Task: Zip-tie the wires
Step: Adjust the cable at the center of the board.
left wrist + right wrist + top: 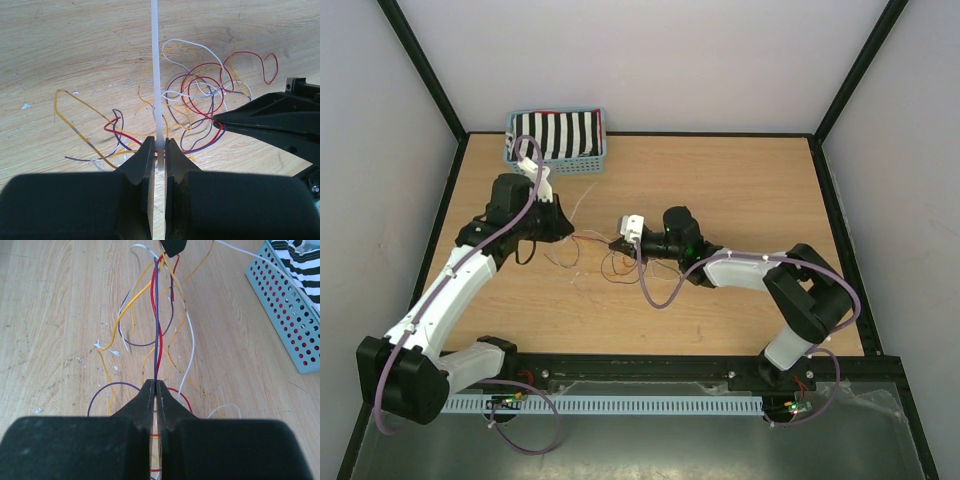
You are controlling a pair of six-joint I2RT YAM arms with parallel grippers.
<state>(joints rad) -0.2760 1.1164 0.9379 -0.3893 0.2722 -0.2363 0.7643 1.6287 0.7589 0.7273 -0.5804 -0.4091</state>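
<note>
1. The counter is pale wood, walled in on 3 sides.
2. The left arm reaches up and inward from its base. The right arm bends back toward the middle, so the 2 meet near the counter's centre.
3. A blue perforated basket sits at the far left edge, just behind the left arm's wrist. It holds a black-and-white striped cloth.
4. The left tool is closed almost fully. It pinches the lower end of a white zip tie, which runs straight away from the jaws.
5. The right tool is closed too, the jaws meeting in a thin seam. A red and a purple strand run taut into that seam, so it has hold of the wires. In the left wrist view its black tip sits at the right side of the tangle.
6. The wires lie in a loose tangle on the counter between the 2 tools, near the middle. Red, orange-yellow, purple and white strands curl in loops. From the left wrist view the zip tie crosses the tangle's left part.
7. Small white scraps lie on the wood left of the strands in the right wrist view.
</note>
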